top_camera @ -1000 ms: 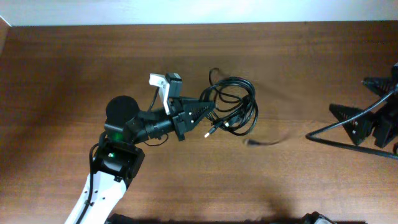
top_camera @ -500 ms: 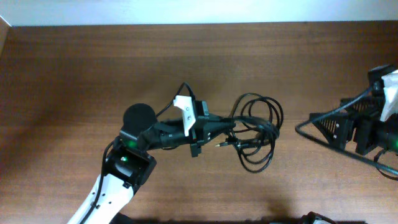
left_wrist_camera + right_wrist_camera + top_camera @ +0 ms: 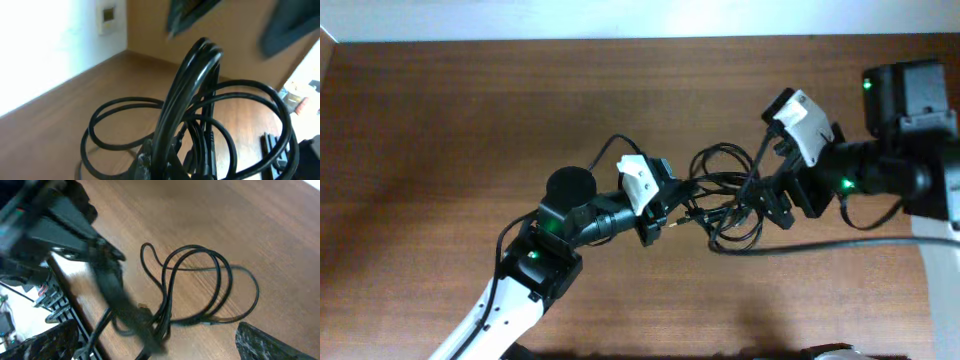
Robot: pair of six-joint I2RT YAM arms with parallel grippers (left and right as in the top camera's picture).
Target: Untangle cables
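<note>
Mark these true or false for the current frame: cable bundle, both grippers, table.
1. The cables sit in one tangled bundle between the two arms. True.
2. The left gripper is well clear of the cables. False: its jaws are closed on the bundle.
3. The right gripper has its jaws shut. False: the right wrist view shows them spread open, with cable loops ahead of them.
4. The table is brown wood. True.

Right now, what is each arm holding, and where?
The left gripper clamps the cables at the gathered left end of the loops. The right gripper has its jaws open by the right end, holding nothing.
</note>
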